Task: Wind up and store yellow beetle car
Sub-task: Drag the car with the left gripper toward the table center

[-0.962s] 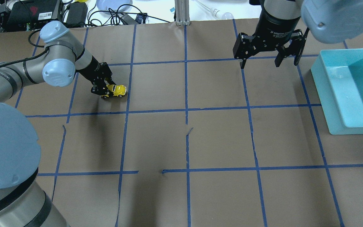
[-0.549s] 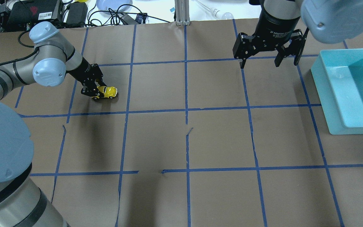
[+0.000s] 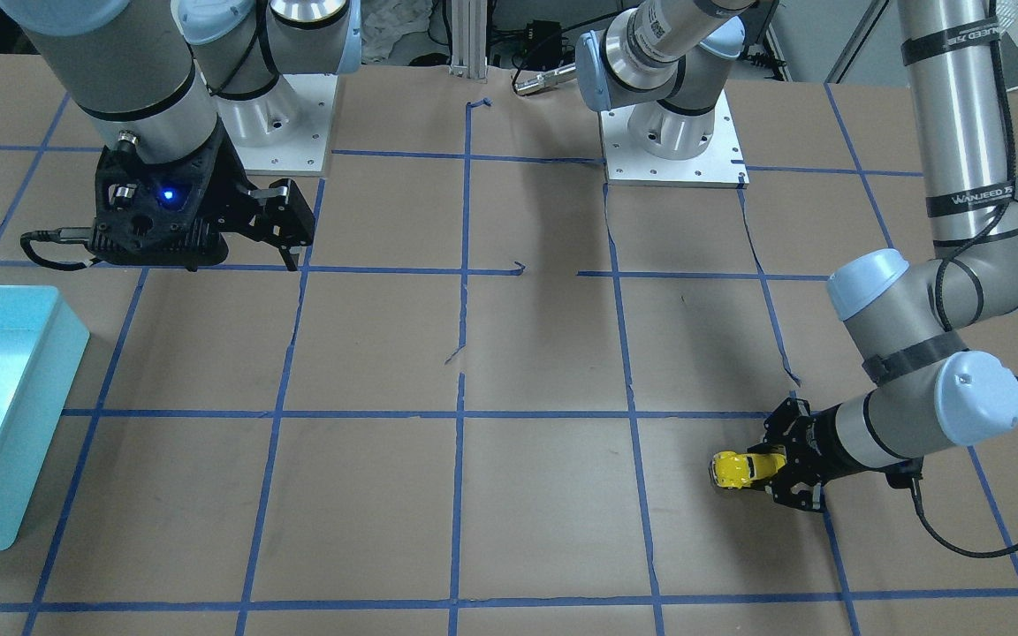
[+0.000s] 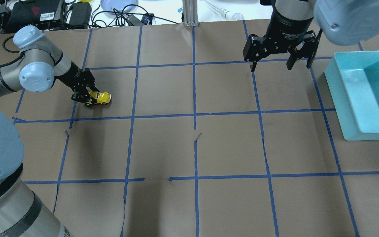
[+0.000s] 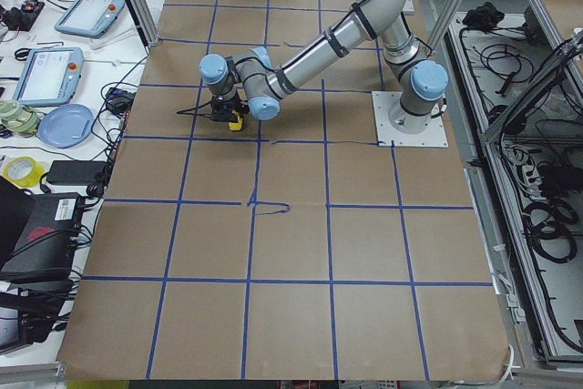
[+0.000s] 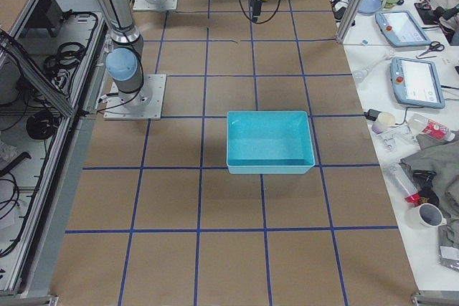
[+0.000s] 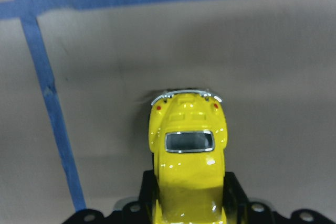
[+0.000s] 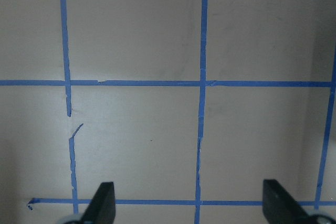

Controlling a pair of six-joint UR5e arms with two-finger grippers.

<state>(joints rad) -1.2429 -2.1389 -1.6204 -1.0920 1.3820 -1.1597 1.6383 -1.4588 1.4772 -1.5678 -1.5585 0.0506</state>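
Front view: the car (image 3: 736,468) stands on the table (image 3: 544,353) at the view's right, one end clamped in the left gripper (image 3: 771,471). Overhead: the car pokes out past the fingertips toward the table's middle. The right gripper (image 4: 271,68) hangs well apart from it, jaws spread. Left wrist: fingers (image 7: 237,195) press on both flanks of the car.

Even bright light, soft shadows on table (image 4: 229,148), glints on yellow beetle car (image 7: 188,177), edges perhaps soft.
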